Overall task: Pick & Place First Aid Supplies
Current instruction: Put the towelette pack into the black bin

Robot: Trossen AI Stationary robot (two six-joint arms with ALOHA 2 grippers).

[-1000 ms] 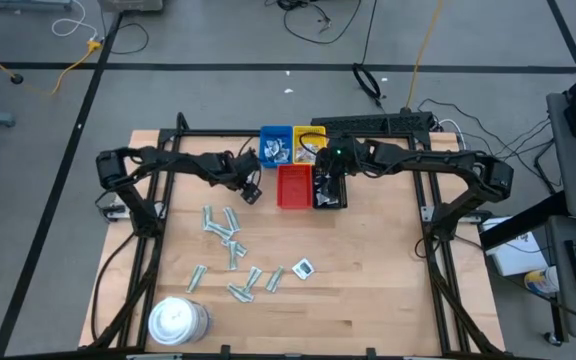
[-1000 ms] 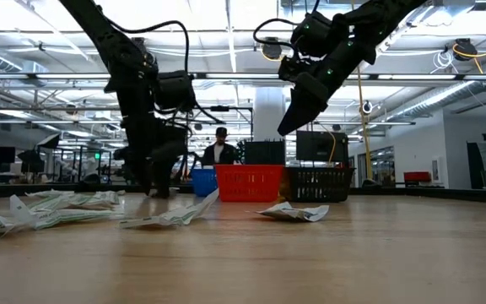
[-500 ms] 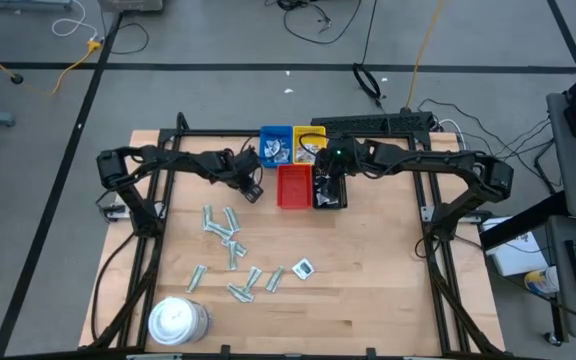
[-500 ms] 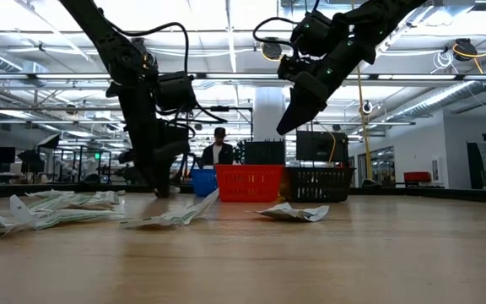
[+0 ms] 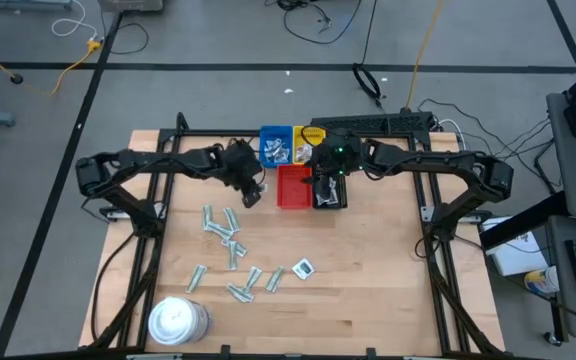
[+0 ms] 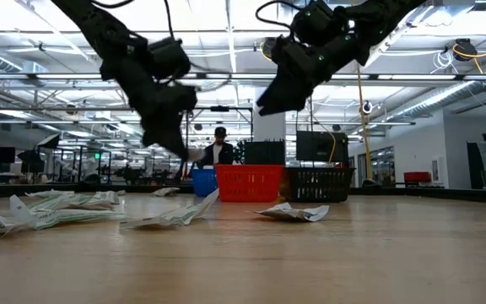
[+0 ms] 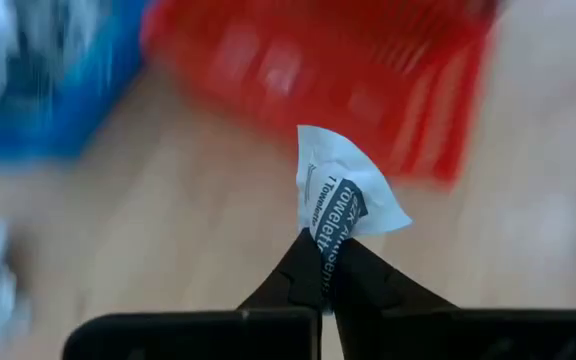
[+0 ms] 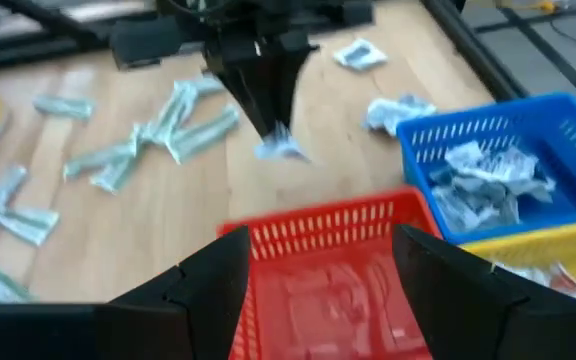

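- High view: pale wooden table [image 5: 368,280] on a grey floor crossed by dark tape lines, with cables trailing behind.
- Four small trays grouped at the far middle of the table: blue tray [image 5: 275,146] and yellow tray [image 5: 308,143] behind, red tray [image 5: 293,186] and black tray [image 5: 330,193] in front.
- Blue tray holding a heap of white wrapped packets.
- Left gripper [image 5: 251,194] raised above bare wood just left of the red tray.
- Left wrist view: fingers pinched together on a white square packet [image 7: 340,198] with dark print, its free end standing up past the tips, red and blue trays blurred beyond.
- Right gripper [image 5: 320,178] over the red and black trays, fingers [image 8: 208,290] spread wide, nothing between them.
- Right wrist view: looking over the red tray toward the left gripper and its packet.
- Loose supplies on the near left of the table: scattered grey-green strips [image 5: 230,245] and one white square packet [image 5: 304,267] lying apart to their right.
- Round white tub [image 5: 176,321] at the near left corner.
- Low view: strips and packets lying flat along the wood, trays in a row behind them, both arms hanging in from above.
- Room beyond: open workshop, bright ceiling lights, pipes overhead, monitors, a person [image 6: 218,149] standing behind the trays.
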